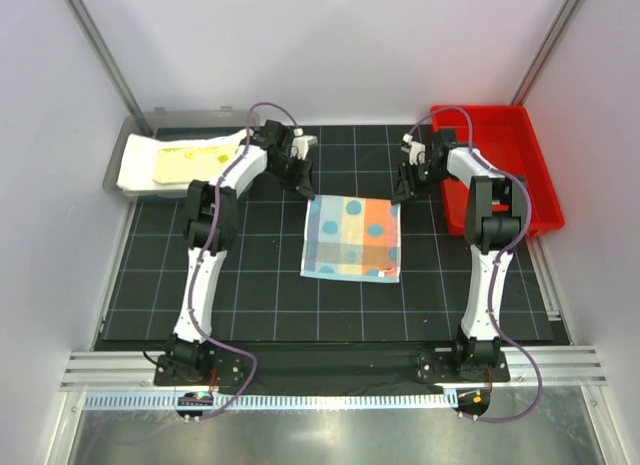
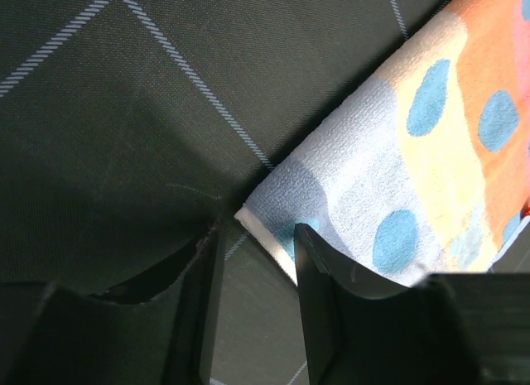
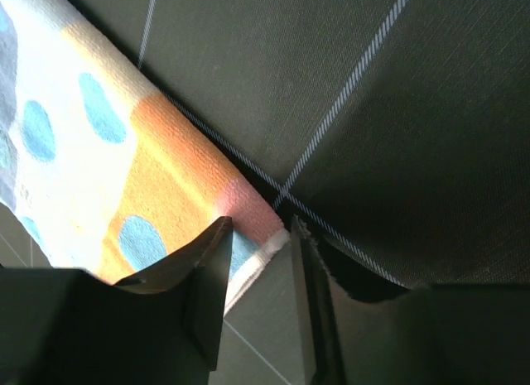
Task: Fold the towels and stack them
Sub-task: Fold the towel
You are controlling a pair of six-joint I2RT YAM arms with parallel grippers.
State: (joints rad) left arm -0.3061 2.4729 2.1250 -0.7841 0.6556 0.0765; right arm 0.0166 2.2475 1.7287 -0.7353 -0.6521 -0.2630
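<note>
A light-blue towel [image 1: 351, 237] with orange and pastel patches and blue dots lies folded flat on the black grid mat [image 1: 240, 285]. My left gripper [image 1: 305, 188] hovers at its far left corner. In the left wrist view the left gripper [image 2: 259, 228] is open, and the corner of the towel [image 2: 431, 153] sits just at its fingertips. My right gripper [image 1: 400, 193] is at the far right corner. The right wrist view shows the right gripper [image 3: 261, 223] open, with the pink corner of the towel [image 3: 124, 153] between its tips. Neither pair of jaws pinches the cloth.
A clear tray [image 1: 130, 135] at the back left holds a white towel [image 1: 135, 173] with a pale yellow patterned towel [image 1: 190, 163] on it. A red bin [image 1: 545, 200] stands at the back right, close behind the right arm. White walls enclose the mat.
</note>
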